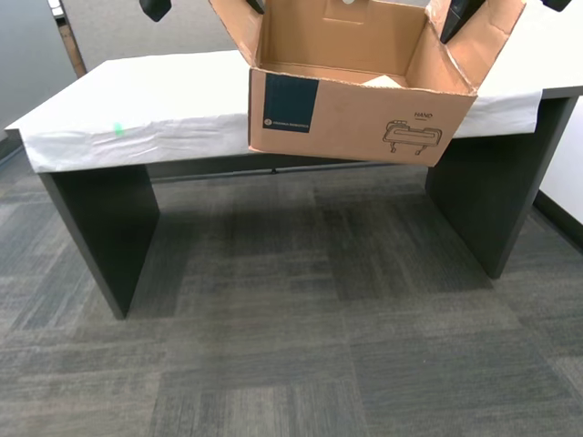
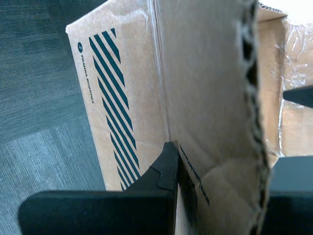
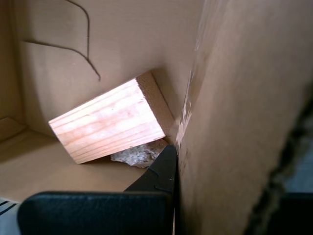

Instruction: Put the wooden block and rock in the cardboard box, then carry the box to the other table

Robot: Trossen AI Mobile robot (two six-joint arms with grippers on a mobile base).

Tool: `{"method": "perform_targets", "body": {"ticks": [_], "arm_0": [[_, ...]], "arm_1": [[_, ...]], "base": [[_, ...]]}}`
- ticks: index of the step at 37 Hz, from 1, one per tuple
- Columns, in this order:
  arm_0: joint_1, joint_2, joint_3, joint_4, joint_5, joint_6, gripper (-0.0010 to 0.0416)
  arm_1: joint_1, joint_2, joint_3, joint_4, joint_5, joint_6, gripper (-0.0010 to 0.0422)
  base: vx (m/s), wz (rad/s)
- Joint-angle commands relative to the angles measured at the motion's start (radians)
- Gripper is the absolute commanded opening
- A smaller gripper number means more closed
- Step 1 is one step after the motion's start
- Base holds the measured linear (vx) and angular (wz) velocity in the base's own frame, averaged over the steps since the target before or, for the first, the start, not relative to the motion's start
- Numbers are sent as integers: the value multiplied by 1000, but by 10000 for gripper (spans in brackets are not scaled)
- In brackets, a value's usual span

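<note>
The cardboard box (image 1: pixel 360 100) hangs tilted in the air in front of the white-clothed counter (image 1: pixel 137 118), its lower edge level with the counter's front lip and not resting on it. My first pincer (image 3: pixel 176 161) is pinching one wall of the box, one finger inside against the cardboard; my second pincer (image 2: pixel 215 161) is pinching another wall the same way, beside the striped print.

Inside the box, the wooden block (image 3: pixel 110 122) leans against a corner with the rock (image 3: pixel 139 154) wedged under its lower edge, touching it.

I judge the corrugated walls light but bendable, so a pinch low on a wall, near a fold, should hold better than one on a floppy flap. The loose block and rock look heavy enough to slide and shift the load if the box tips further.
</note>
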Motion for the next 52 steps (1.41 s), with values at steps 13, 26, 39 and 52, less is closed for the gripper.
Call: {"method": "perform_targets", "body": {"ticks": [13,26,39,52], "arm_0": [[-3,0,2,5,9,-14,-1],[-3,0,2,0,8,-13,-1],[8,0,2,-73,8,78,-1],[10,0,2,-70,8,74,-1]], "arm_1": [[-3,0,-3,-9,21,-65,-1],[-3,0,-51,-49,-64,-6,-1],[0,-3,-62,-51,7,143,-1],[2,-3,-62,-50,14,141,-1]], "base": [[152,-30],[142,24],[130,261],[124,111]]}}
